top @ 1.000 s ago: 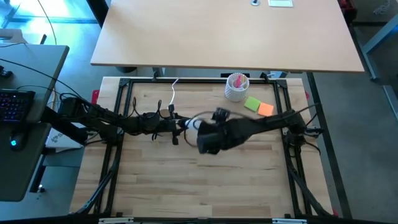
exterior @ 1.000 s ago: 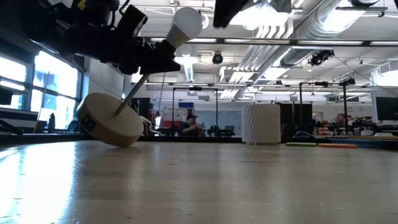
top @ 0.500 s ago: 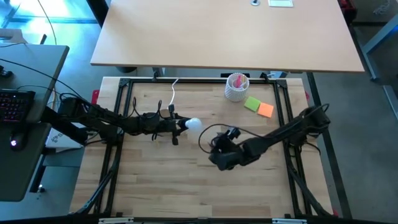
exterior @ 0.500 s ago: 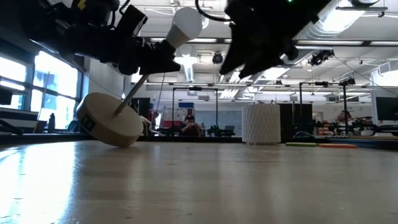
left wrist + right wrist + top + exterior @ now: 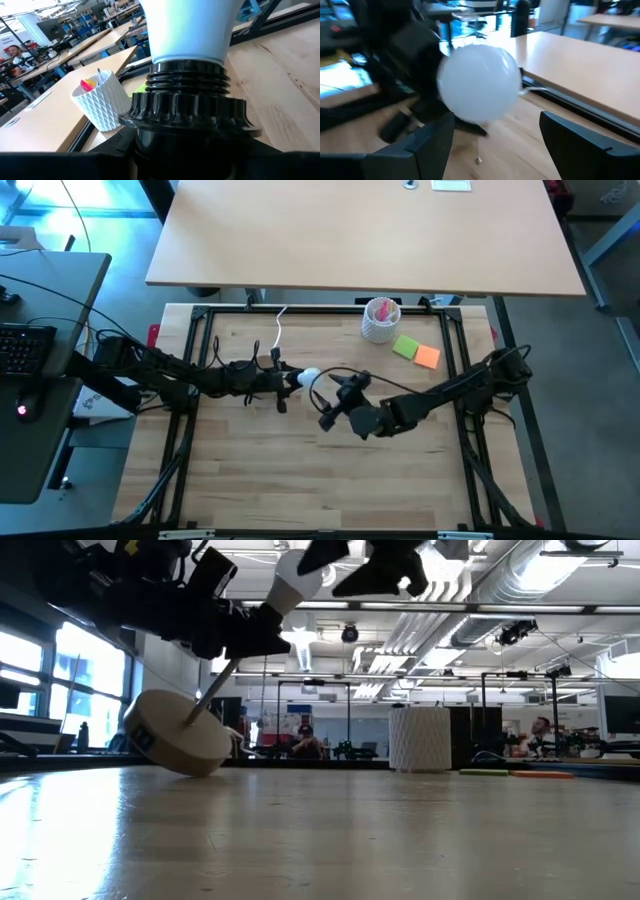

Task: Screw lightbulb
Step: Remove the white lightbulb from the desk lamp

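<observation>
My right gripper [image 5: 322,402], fingers apart, approaches the lightbulb [image 5: 308,378] seated in the black socket [image 5: 187,117] my left fingers clamp. A misaligned closure risks cross-threading.

Lightbulb [image 5: 308,378]: small white rounded globe, smooth matte, off the tabletop, held up in the air w/ its neck seated in a black ribbed socket [image 5: 187,107]. Silvery screw base not visible, hidden inside socket collar. In low view the bulb [image 5: 298,572] is tilted, globe pointing up and to the side, well above the wood. Right wrist view shows the globe [image 5: 479,89] head-on, round, unlit. In high view it sits near mid-tabletop, axis roughly horizontal there.
</observation>
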Action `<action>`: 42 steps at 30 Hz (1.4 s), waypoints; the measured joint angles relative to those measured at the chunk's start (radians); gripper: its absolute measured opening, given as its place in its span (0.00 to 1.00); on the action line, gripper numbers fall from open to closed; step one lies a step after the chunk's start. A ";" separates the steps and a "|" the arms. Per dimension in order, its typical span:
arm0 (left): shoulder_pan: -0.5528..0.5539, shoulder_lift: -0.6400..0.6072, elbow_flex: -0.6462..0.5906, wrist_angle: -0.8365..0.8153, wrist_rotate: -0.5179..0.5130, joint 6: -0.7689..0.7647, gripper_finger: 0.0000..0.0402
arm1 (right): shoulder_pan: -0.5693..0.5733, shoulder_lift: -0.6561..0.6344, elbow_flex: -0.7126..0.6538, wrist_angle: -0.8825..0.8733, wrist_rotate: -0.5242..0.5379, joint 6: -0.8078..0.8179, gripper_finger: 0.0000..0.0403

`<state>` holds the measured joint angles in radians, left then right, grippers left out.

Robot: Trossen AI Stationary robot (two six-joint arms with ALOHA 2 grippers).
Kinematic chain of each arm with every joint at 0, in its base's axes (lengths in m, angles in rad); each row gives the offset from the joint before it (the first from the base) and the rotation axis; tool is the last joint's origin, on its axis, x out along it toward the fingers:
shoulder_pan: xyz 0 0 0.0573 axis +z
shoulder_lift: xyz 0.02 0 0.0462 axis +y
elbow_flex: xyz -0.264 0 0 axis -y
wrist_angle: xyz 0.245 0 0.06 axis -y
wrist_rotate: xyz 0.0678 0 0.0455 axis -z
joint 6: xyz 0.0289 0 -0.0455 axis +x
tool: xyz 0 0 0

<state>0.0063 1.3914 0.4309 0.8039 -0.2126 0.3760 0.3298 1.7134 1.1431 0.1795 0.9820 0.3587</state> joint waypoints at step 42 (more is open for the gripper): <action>0.005 0.000 0.002 -0.042 0.164 -0.032 0.38 | -0.054 0.010 0.381 -0.625 -0.495 -0.926 0.74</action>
<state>0.0112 1.3918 0.4324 0.7622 -0.0484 0.3435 0.2757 1.7237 1.5242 -0.4459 0.4870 -0.5676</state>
